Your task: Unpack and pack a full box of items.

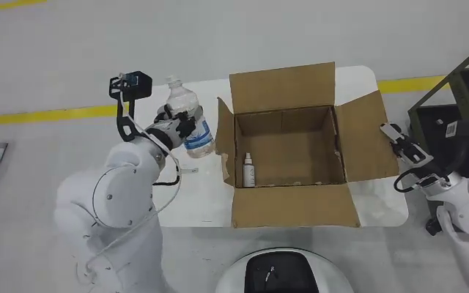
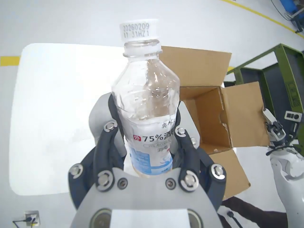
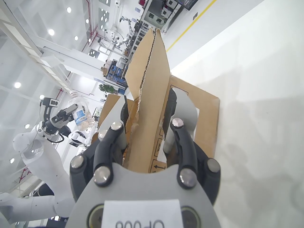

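Closest to the robot, the cardboard box is sitting open on the white desk, its flaps all spreading outward. Inside it, a small white bottle is resting against the left wall. Off to the right, the right claw is open around the box's side flap, one finger on each side of the cardboard. On the left, the left claw is clamping a clear bottle around its label and holding it tilted in the air just beside the box, white cap pointing away from the robot. Farther back, a yellow line is running across the floor.
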`<state>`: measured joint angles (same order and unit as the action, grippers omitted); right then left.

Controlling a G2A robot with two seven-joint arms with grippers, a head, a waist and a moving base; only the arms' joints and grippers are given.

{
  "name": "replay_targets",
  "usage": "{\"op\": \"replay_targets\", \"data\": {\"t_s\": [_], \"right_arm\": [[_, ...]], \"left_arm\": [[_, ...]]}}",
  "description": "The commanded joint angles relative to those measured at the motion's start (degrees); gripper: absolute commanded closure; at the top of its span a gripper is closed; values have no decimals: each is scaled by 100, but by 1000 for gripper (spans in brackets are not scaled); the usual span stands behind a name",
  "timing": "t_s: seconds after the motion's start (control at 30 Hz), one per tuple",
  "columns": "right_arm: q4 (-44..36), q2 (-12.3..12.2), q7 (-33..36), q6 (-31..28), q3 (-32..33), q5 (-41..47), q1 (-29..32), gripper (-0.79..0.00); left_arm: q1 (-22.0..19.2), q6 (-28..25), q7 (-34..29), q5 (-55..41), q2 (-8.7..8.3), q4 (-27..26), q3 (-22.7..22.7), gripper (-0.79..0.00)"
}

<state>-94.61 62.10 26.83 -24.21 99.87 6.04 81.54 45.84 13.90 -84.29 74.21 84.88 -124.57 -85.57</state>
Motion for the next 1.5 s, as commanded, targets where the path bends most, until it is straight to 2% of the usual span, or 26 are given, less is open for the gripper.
{"op": "replay_targets", "data": {"t_s": [0.0,0.1,0.17,0.23,0.27,0.3,0.47,0.57,0.73,0.87,1.07,1.37,1.47], "right_arm": [[12,5,-52,-4,-11,19,-5,-363],[-20,19,-264,-88,17,105,-1,-360],[-21,34,-487,-147,47,197,-15,-314],[-87,49,-674,-232,56,249,-25,-172],[-147,54,-802,-292,91,202,-34,-58],[-210,58,-885,-322,106,129,-27,0],[-745,84,-1353,-513,196,-168,11,0],[-1204,89,-1344,-609,170,-382,44,0],[-1800,64,-649,-475,-196,-933,-108,0],[-1783,55,-54,-51,-775,-1658,-380,0],[-1170,106,-58,24,-1542,-2305,-822,0],[-1170,106,-58,24,-1542,-2305,-822,0],[-1170,106,-58,24,-1542,-2305,-822,0]], "left_arm": [[100,11,-52,194,-34,-25,-280,0],[273,-149,-221,270,-85,173,-608,0],[353,-297,-273,366,-116,337,-723,0],[427,-319,-244,341,-130,529,-752,0],[479,-326,-246,279,-131,691,-718,0],[501,-391,-221,290,-138,826,-672,0],[575,-521,-162,329,-149,1644,-334,0],[564,-499,-56,180,-132,2114,-92,0],[564,-499,-56,180,-132,2114,-92,0],[564,-499,-56,180,-132,2114,-92,0],[564,-499,-56,180,-132,2114,-92,0],[564,-499,-56,180,-132,2114,-92,0],[692,-460,289,343,-146,2124,-56,0]]}}
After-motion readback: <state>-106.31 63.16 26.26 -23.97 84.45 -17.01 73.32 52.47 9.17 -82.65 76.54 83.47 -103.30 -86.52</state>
